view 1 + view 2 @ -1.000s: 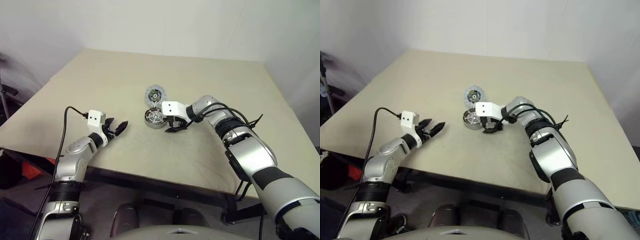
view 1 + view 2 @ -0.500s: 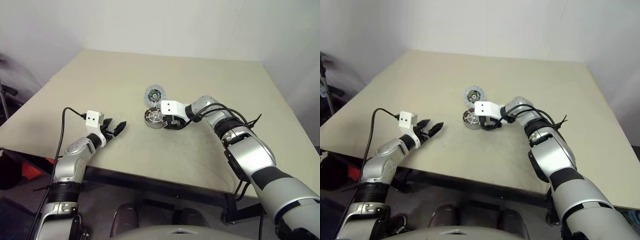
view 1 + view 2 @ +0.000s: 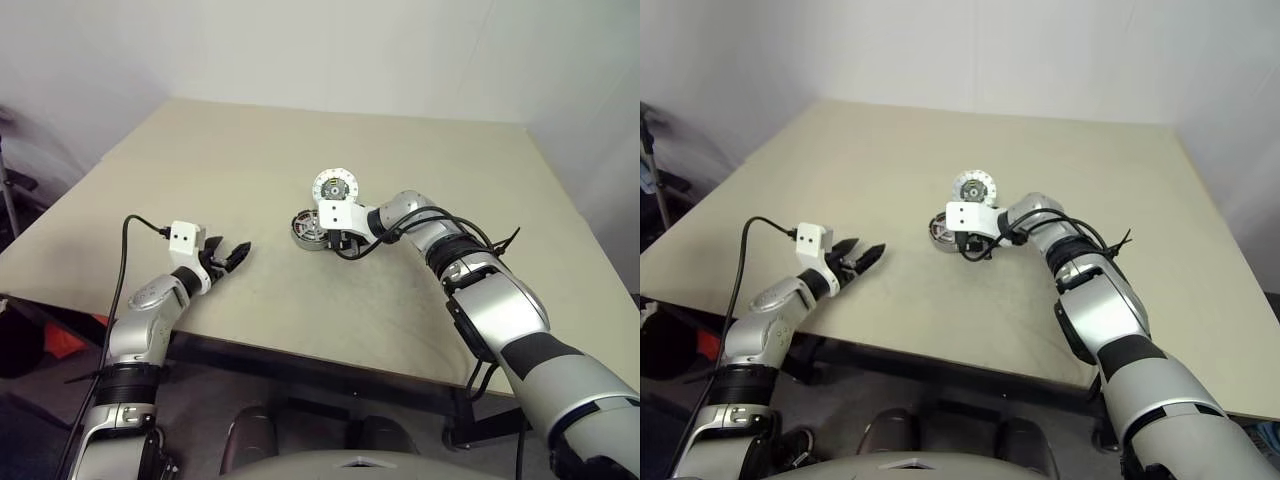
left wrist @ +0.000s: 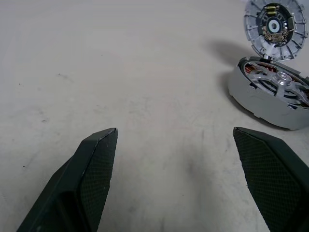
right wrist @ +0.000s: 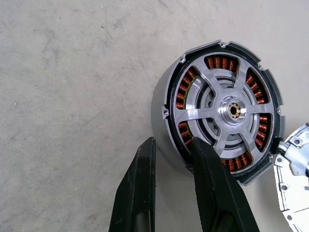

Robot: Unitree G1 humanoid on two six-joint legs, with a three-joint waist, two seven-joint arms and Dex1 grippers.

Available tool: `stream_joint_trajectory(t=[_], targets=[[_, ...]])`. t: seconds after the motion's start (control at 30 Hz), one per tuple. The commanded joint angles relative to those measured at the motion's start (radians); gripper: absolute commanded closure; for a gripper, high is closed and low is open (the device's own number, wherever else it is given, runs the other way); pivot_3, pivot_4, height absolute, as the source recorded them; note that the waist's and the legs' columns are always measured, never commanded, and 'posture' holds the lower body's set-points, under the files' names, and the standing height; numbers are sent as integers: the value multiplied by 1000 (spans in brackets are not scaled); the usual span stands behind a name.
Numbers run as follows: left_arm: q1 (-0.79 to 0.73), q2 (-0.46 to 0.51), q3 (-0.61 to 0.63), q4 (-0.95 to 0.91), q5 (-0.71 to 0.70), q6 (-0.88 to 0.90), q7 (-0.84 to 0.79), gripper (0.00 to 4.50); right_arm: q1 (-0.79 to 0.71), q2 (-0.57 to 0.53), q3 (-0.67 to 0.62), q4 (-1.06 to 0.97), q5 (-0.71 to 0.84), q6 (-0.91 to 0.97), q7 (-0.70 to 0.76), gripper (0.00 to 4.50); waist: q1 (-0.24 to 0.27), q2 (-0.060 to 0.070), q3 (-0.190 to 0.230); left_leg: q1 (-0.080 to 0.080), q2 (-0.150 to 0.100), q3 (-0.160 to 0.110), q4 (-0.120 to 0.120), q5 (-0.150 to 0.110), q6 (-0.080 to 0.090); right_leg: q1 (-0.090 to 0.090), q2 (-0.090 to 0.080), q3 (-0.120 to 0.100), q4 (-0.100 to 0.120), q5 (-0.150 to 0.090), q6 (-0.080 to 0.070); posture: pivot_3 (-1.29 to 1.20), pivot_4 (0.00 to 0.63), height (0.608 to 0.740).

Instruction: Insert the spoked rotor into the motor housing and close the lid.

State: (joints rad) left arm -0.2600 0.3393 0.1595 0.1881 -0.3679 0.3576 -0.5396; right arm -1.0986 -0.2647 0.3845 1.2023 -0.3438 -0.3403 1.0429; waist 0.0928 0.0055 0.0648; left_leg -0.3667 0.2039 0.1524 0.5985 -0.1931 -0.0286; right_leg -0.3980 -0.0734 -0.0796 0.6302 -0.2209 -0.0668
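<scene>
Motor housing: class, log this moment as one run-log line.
spoked rotor: seated in motor housing | lid: open, tilted up at housing edge | right fingers: pinching housing wall | left fingers: open, apart

The housing (image 3: 309,229) sits mid-table (image 3: 220,160), with the rotor (image 5: 227,111) inside it. The lid (image 3: 333,186) stands tilted at the housing's far right rim, touching it. Both lie well clear of every table edge.
</scene>
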Motion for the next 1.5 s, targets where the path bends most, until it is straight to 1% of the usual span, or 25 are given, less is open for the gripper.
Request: stream_joint_trajectory(t=[0.03, 0.23, 0.53, 0.7, 0.8, 0.9, 1.2, 1.5], targets=[[-13, 3, 15, -13, -1, -21, 2, 458, -37, -2, -6, -7, -4, 0, -10, 3283, 0, 0, 0, 0, 0, 0, 0, 0, 0, 0, 0, 0, 0, 0, 0, 0, 0, 740], [-16, -2, 15, -6, -2, -27, 6, 458, -39, -28, 7, -21, -20, -15, 20, 3283, 1, 0, 0, 0, 0, 0, 0, 0, 0, 0, 0, 0, 0, 0, 0, 0, 0, 740], [-3, -20, 17, -5, -2, -38, 13, 458, -7, -88, 23, -129, -9, -63, 178, 3283, 2, 0, 0, -2, 0, 0, 0, 0, 0, -1, 0, 0, -1, 0, 0, 0, 0, 740], [-3, -21, 18, -5, -1, -38, 14, 458, 4, -91, 17, -159, -5, -50, 196, 3283, 1, 0, 0, -2, 0, 0, 0, 0, 1, -1, 0, 0, -1, 0, 0, 0, 0, 740], [-3, -21, 18, -5, -1, -38, 14, 458, 6, -92, 15, -164, -6, -48, 199, 3283, 1, 0, 0, -2, 0, 0, 0, 0, 1, -2, 0, 0, -1, 0, 0, 0, 0, 740], [22, -27, 17, -29, -4, -34, 20, 458, -24, -54, -16, -173, 15, -11, 133, 3283, -1, 0, 0, -2, 0, 0, 0, 0, 1, -2, 0, 0, -1, 0, 0, 0, 0, 740], [27, -29, 6, -38, -2, -24, 19, 458, -48, -22, -24, -175, 14, 16, 61, 3283, -8, 0, 0, 0, 1, 0, 0, 1, -1, -3, 0, 1, 3, 0, 0, 0, 0, 740], [37, -21, 8, -46, -4, -18, 15, 458, -38, -16, -20, -175, 16, 21, 48, 3283, -15, 0, 0, -1, 0, 0, 0, 1, -1, -3, 0, 1, 3, 0, 0, 0, 0, 740]])
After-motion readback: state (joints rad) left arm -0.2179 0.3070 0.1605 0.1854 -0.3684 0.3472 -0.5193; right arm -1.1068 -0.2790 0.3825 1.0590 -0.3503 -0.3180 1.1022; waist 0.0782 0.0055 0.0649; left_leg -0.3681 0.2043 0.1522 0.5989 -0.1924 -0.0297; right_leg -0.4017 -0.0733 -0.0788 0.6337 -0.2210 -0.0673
